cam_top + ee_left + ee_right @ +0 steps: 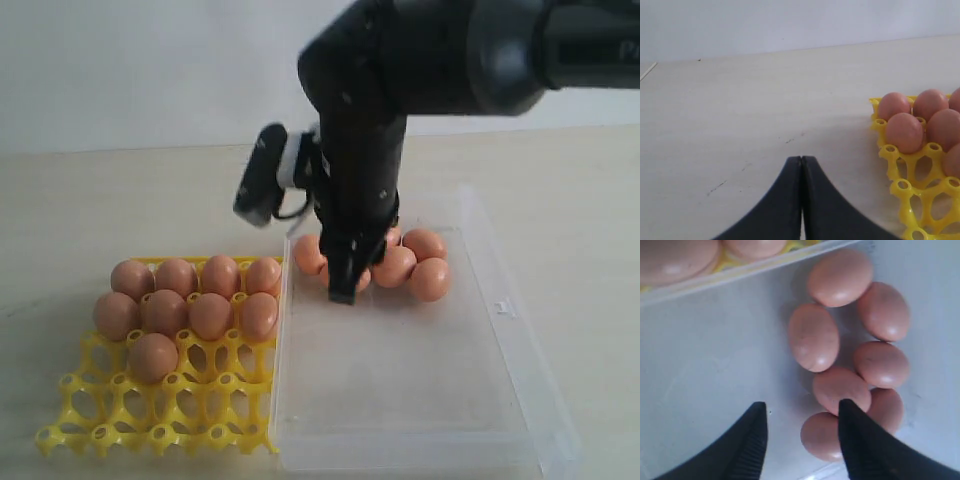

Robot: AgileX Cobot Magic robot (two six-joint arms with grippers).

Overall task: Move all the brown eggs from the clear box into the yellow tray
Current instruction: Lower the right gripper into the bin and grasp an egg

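Brown eggs (430, 280) sit in two places. Seven huddle at the 12 o'clock end of the clear box (400, 400). Nine more fill cups in the yellow tray (200, 425), which sits at the box's 9 o'clock side. The right claw (802, 407) hangs over the huddle, open and holding nothing. The left claw (801, 161) is closed tight and empty.

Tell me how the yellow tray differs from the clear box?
The yellow tray is bright coloured; the clear box is see-through. The tray's cups hold brown eggs in rows; the box's flat floor lets them huddle loose. The box is bigger than the tray. Both hold eggs.
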